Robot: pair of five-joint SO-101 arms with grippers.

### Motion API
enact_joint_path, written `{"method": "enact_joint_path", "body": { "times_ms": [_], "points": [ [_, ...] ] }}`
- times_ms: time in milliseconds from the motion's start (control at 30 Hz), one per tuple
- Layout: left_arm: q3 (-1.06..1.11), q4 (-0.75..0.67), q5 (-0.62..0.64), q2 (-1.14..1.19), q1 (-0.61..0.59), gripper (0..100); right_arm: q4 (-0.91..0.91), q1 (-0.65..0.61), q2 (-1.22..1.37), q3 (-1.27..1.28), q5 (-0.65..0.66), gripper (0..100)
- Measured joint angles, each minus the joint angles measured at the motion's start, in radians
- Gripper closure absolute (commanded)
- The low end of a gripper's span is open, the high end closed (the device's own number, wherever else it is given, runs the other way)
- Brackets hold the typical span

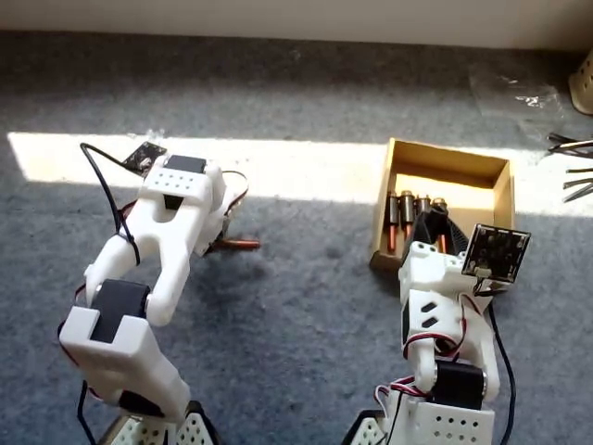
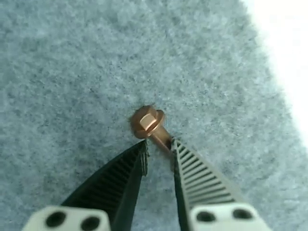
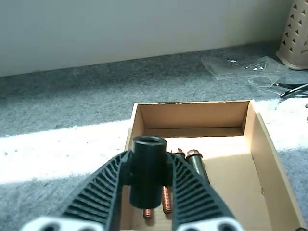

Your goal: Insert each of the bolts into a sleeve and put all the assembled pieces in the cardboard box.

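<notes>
Where the sun lay across the carpet (image 1: 306, 306): a cardboard box (image 1: 449, 159) stood toward the right-hand edge, open-topped, shallow and square-cornered, in plain brown board.
Box contents: several assembled pieces (image 1: 406, 215) lay side by side against the wall nearest the other arm, each a dark sleeve with a coppery shank sticking out. The rest of the box floor was bare board.
Right gripper (image 3: 148, 161): it hung over the box's near edge, its black ribbed fingers clamped on a sleeve (image 3: 147, 178).
Sleeve: a black, smooth cylinder, held upright, its round bore open at the top.
Left gripper (image 2: 159, 144): low over the carpet well away from the box, its ribbed fingers drawn narrow on the shank of a bolt (image 2: 148, 122).
Bolt: copper-coloured and shiny, with a hexagonal flanged head that stuck out beyond the fingertips, just above the pile.
Carpet: grey, short and fuzzy.
Far right corner: a crumpled clear plastic bag (image 3: 236, 67) lay flat.
</notes>
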Motion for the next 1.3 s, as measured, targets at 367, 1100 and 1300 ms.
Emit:
{"method": "enact_joint_path", "body": {
  "times_ms": [367, 1100, 1300],
  "points": [
    [0.092, -0.052, 0.0, 0.003, -0.006, 54, 0.0, 0.0, 0.0, 0.0, 0.0, 99.5],
    [0.086, -0.063, -0.002, 0.005, -0.028, 93, 0.0, 0.0, 0.0, 0.0, 0.0, 99.5],
    [0.089, -0.063, -0.002, 0.005, -0.04, 93, 0.0, 0.0, 0.0, 0.0, 0.0, 99.5]
  ]
}}
